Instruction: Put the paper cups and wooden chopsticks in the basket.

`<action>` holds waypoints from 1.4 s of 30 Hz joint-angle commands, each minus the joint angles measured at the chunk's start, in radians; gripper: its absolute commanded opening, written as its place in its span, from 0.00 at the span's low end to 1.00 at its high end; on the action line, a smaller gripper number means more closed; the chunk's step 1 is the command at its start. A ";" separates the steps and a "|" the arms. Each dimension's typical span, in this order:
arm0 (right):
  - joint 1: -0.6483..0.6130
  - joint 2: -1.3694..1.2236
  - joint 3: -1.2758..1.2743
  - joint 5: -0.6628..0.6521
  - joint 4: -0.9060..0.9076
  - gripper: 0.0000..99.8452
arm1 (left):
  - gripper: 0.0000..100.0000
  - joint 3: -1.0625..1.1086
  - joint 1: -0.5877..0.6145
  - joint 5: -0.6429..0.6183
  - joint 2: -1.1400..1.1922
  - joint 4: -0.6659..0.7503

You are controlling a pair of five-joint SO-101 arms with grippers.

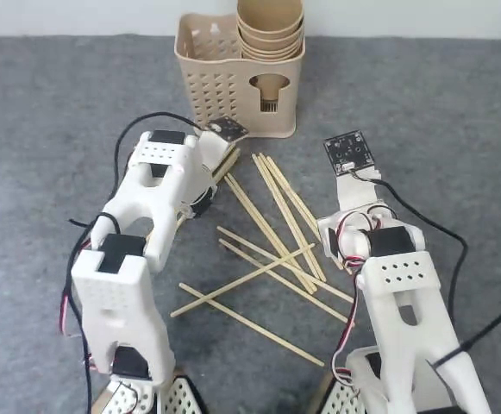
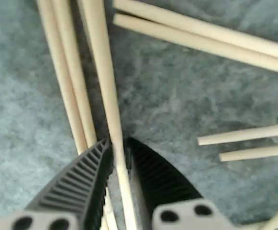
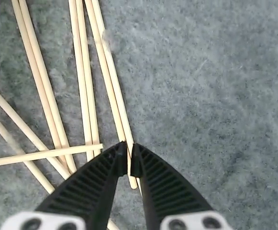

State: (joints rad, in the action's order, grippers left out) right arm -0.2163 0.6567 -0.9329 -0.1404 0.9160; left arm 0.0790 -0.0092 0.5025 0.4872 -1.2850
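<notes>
A beige slotted basket [image 1: 220, 86] stands at the back of the grey carpet, with a stack of paper cups [image 1: 270, 26] inside it. Several wooden chopsticks [image 1: 272, 220] lie scattered between the two arms. My left gripper [image 2: 118, 143] is down at the carpet just in front of the basket, shut on one chopstick [image 2: 105, 72] that runs between its fingers. On the right side of the pile, my right gripper [image 3: 129, 146] is shut and empty above the chopsticks.
More chopsticks [image 3: 36, 72] lie crossed beside the right gripper, and two loose ends [image 2: 249, 143] lie near the left one. Black cables [image 1: 444, 237] trail off both arms. Open carpet [image 1: 457, 112] lies to the right of the basket.
</notes>
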 commanded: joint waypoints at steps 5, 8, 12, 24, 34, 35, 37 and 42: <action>0.012 0.033 0.002 0.006 -0.021 0.04 | 0.01 -0.021 -0.003 0.020 0.002 -0.035; 0.013 0.035 0.002 0.006 -0.021 0.04 | 0.01 -0.021 -0.005 0.017 0.003 -0.041; 0.013 0.036 0.002 0.006 -0.021 0.04 | 0.01 -0.027 -0.005 0.015 -0.002 -0.072; 0.013 0.041 0.002 0.006 -0.022 0.04 | 0.01 -0.114 -0.020 -0.026 -0.356 -0.278; 0.013 0.041 0.002 0.005 -0.022 0.04 | 0.01 -0.114 -0.031 -0.066 -0.766 -0.206; 0.013 0.041 0.002 0.005 -0.022 0.04 | 0.01 -0.114 -0.031 -0.078 -0.804 -0.204; 0.013 0.041 0.002 0.005 -0.022 0.04 | 0.01 -0.114 -0.035 -0.107 -0.878 -0.169; 0.013 0.041 0.002 0.005 -0.022 0.04 | 0.01 -0.068 -0.034 -0.365 -0.976 0.143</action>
State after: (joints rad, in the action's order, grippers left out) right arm -0.2163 0.6567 -0.9329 -0.1404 0.9160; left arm 0.0176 -0.0430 0.2938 -0.4135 -1.3541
